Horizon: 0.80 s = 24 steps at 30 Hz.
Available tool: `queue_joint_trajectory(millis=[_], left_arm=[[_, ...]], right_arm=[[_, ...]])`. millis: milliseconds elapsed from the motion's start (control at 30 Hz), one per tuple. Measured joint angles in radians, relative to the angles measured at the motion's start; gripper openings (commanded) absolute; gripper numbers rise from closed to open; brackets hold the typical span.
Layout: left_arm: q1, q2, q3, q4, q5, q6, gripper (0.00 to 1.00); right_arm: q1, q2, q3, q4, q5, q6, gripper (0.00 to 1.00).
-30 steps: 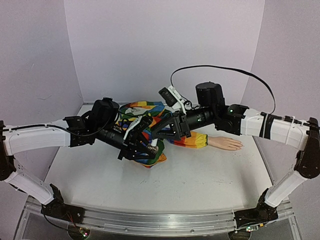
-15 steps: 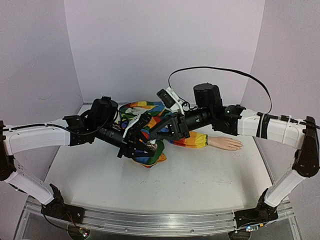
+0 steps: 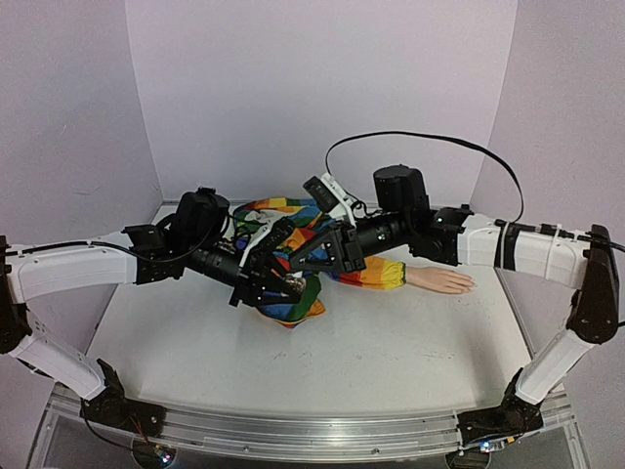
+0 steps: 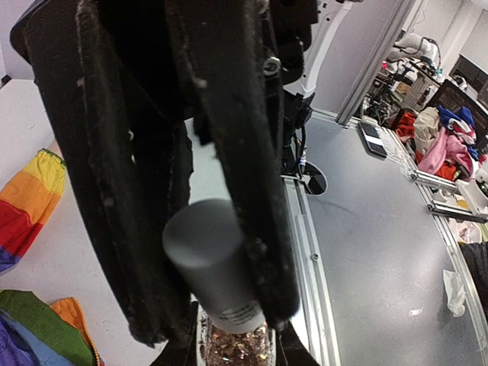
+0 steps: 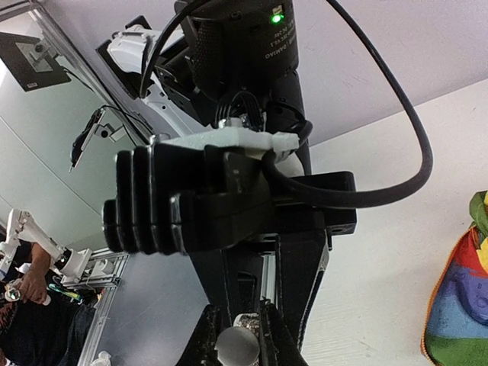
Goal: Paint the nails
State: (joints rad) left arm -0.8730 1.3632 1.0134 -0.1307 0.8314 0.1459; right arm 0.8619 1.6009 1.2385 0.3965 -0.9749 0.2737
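The pale mannequin hand (image 3: 441,280) lies on the table at the end of a rainbow-striped sleeve (image 3: 381,274); its nails are too small to make out. Both grippers meet above the bunched rainbow fabric (image 3: 293,311). My left gripper (image 3: 289,289) is shut on a glitter nail polish bottle (image 4: 232,347) with a grey cap (image 4: 210,255). My right gripper (image 5: 238,347) is shut, its fingers (image 5: 204,343) pressed on either side of the cap (image 5: 238,351). From above, the bottle is hidden between the two grippers.
Pale walls close in the white table (image 3: 391,352) at the back and both sides. A black cable (image 3: 420,137) loops over the right arm. The table's metal rail (image 3: 312,435) runs along the near edge.
My right gripper's fingers have closed onto the bottle's cap, and the right arm has edged slightly left. The left arm has held still with the bottle.
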Motion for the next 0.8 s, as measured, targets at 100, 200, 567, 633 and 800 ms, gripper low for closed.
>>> queue_joint_trajectory(millis=[100, 200, 567, 633, 800], left_arm=[[0.0, 0.0, 0.0, -0.001, -0.056, -0.019, 0.0], [0.004, -0.002, 0.0, -0.002, -0.142, -0.044, 0.0], [0.011, 0.074, 0.064, -0.058, -0.649, -0.078, 0.0], [0.016, 0.121, 0.089, -0.035, -0.746, -0.087, 0.0], [0.019, 0.211, 0.147, 0.007, -0.868, -0.098, 0.0]], right_arm=[[-0.002, 0.004, 0.0, 0.002, 0.031, -0.003, 0.0], [-0.009, 0.011, -0.008, 0.023, 0.088, -0.002, 0.0], [0.006, 0.117, 0.034, 0.09, 0.544, 0.15, 0.0], [0.034, 0.15, 0.079, 0.061, 0.732, 0.229, 0.0], [0.099, 0.204, 0.155, 0.011, 1.099, 0.382, 0.0]])
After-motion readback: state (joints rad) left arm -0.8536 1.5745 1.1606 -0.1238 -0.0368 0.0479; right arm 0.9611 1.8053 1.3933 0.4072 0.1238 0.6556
